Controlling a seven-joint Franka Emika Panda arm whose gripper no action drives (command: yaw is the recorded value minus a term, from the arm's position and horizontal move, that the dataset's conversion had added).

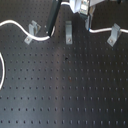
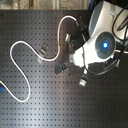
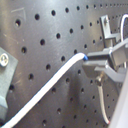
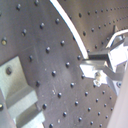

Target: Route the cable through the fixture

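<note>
Gripper (image 3: 95, 62) is closed on the cable (image 3: 50, 92): in the first wrist view the white cord runs straight into the fingertips. Second wrist view shows the same pinch, cable (image 4: 67, 25) running from the fingers across the black perforated board (image 4: 45, 65)

In the first exterior view the cable (image 1: 15, 23) curves in from the first exterior view's left, passes the first metal clip (image 1: 33, 29) and runs up to the gripper; the second clip (image 1: 68, 31) stands empty, and the cable goes on through a third clip (image 1: 114, 34) to the first exterior view's right

In the second exterior view the cable (image 2: 17, 60) loops wide across the board's left part, then arcs toward the arm (image 2: 100, 40)
</note>
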